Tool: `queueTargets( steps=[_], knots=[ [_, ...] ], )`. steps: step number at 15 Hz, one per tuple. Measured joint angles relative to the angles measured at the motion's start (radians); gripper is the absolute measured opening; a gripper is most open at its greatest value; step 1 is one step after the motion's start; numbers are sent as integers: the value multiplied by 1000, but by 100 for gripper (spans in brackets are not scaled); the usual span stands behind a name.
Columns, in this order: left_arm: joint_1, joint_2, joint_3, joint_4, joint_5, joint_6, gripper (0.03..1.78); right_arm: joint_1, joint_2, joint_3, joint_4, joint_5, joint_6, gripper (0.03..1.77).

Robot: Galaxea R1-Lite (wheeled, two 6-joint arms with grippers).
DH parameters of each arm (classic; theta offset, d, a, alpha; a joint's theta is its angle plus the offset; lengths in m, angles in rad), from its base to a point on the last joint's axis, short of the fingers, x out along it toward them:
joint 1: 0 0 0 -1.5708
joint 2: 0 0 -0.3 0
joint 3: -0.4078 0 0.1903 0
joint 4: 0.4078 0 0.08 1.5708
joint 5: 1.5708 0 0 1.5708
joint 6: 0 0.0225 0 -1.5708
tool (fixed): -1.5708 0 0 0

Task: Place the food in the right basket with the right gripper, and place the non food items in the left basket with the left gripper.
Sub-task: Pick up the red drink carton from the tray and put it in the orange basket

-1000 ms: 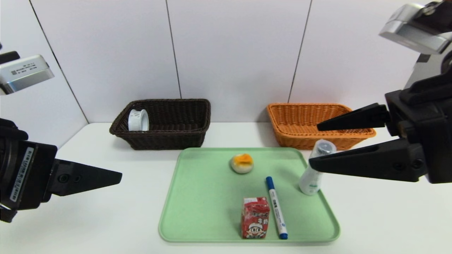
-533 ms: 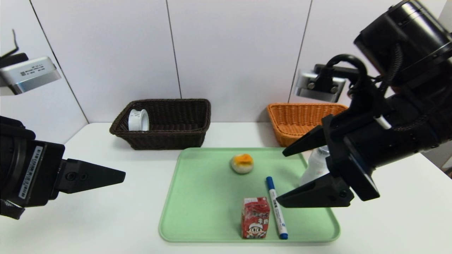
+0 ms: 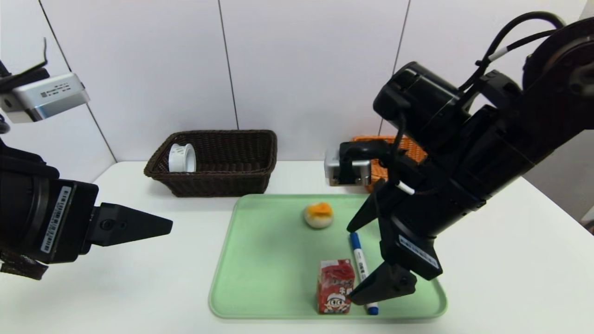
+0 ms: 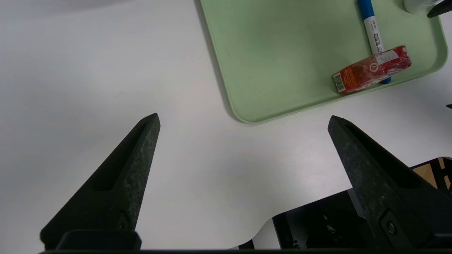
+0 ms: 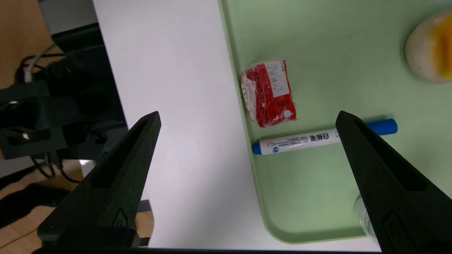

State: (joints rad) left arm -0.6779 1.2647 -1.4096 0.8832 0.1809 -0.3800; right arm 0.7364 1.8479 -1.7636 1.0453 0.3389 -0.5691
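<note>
A red drink carton (image 3: pixel 335 286) stands at the front of the green tray (image 3: pixel 260 260), with the blue-capped white marker (image 3: pixel 360 265) lying beside it. The pale bun with an orange top (image 3: pixel 318 215) sits near the tray's back. My right gripper (image 3: pixel 350 262) hangs open over the marker and right beside the carton (image 5: pixel 268 93), holding nothing. The white bottle (image 5: pixel 363 211) shows only as a sliver behind one right finger. A white tape roll (image 3: pixel 182 158) lies in the dark brown basket (image 3: pixel 222 178). My left gripper (image 3: pixel 167 226) is open above bare table, left of the tray.
The right arm covers most of the orange basket (image 3: pixel 408 144) at the back right. A white wall stands just behind both baskets. The table's front edge, with dark robot parts below it (image 4: pixel 317 222), lies close to the tray (image 4: pixel 282 53).
My right arm has swung down and leftward from the far right to over the tray, now covering the bottle and most of the orange basket. The left gripper drifted slightly right.
</note>
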Motion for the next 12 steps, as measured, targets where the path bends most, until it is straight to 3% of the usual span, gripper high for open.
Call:
queueTargets(
  steps=[7,12],
  knots=[
    [1,8,-5,-2,1,-1,169,45,97,-3,1,-129,-75,171],
    [1,8,-5,-1,1,-2,169,92,142,-3,0,-170,-82,171]
  ],
)
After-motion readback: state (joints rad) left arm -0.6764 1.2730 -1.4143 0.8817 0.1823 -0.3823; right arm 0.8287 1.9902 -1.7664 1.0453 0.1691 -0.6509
